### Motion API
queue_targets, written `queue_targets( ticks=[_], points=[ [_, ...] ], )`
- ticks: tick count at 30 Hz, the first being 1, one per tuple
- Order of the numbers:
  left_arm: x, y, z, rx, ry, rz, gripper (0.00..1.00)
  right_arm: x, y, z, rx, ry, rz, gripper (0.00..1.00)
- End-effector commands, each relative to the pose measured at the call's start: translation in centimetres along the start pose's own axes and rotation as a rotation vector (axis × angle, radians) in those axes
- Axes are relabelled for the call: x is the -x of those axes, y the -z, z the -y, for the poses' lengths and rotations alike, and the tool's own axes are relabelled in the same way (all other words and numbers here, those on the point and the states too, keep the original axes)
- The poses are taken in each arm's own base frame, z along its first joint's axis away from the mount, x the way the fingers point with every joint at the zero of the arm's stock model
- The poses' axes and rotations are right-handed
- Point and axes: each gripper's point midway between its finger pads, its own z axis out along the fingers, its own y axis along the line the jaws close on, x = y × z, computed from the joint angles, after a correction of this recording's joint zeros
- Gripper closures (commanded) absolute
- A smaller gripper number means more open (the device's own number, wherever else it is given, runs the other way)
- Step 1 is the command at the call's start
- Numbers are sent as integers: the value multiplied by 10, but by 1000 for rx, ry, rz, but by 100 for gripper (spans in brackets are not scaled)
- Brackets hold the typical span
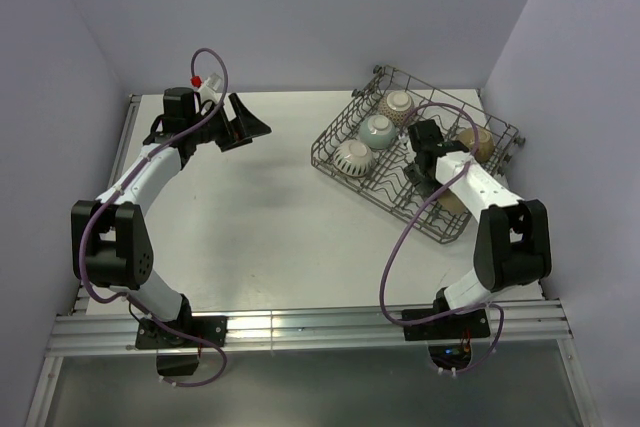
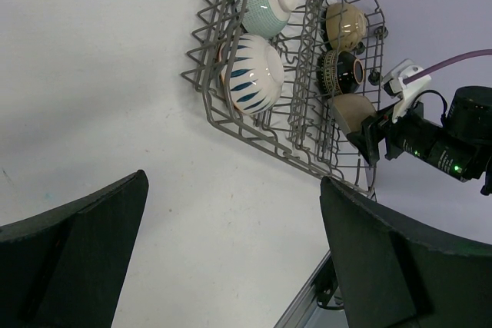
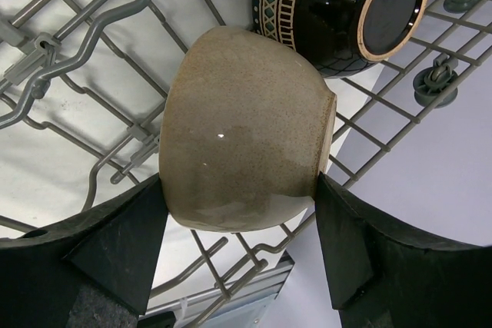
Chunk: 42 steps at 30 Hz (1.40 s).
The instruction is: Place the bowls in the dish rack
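The grey wire dish rack (image 1: 425, 209) stands at the back right. In it lie a cream patterned bowl (image 1: 352, 157), a teal bowl (image 1: 379, 130), a lattice bowl (image 1: 398, 103) and a tan bowl (image 1: 476, 141). My right gripper (image 3: 241, 220) points down into the rack, shut on the brown bowl (image 3: 246, 128), which lies on its side over the wires. The black bowl (image 3: 338, 5) lies just beyond it. In the top view the right gripper (image 1: 418, 169) hides part of the held bowl. My left gripper (image 1: 245, 125) is open and empty above the table's back left, and so it shows in its wrist view (image 2: 231, 228).
The rack (image 2: 231, 124) sits askew, one corner near the right wall and one near the table's front right. The table's metal rail (image 1: 300, 325) runs along the near edge. Walls close in the left, back and right sides. A purple cable (image 1: 395, 257) loops beside the right arm.
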Motion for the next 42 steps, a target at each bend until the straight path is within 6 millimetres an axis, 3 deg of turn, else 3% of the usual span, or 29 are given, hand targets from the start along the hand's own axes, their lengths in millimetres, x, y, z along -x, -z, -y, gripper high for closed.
queue_targets(
  ticks=[1,3,8,12,21,26,34,38,42],
  points=[
    [10,9,15,-35,-49,30,1,4,4,-6,33,-31,-7,55],
    [9,8,14,-37,-45,29,0,5,7,-7,47,-41,-4,39],
    [6,7,12,-36,-35,22,1,3,10,-13,77,-43,-19,24],
    [6,9,11,-33,-34,26,0,6,13,-14,86,-57,-9,0],
    [8,14,10,-32,-36,41,1,7,16,-15,96,-73,-6,0],
    [8,22,15,-33,-39,45,1,13,29,-12,117,-91,28,0],
    [15,63,29,-25,-125,21,0,36,86,5,201,-178,211,0],
    [-3,88,31,23,-156,-51,0,58,134,11,304,-239,360,0],
    [-9,113,34,106,-261,-58,0,69,195,-5,522,-275,521,0]
  ],
)
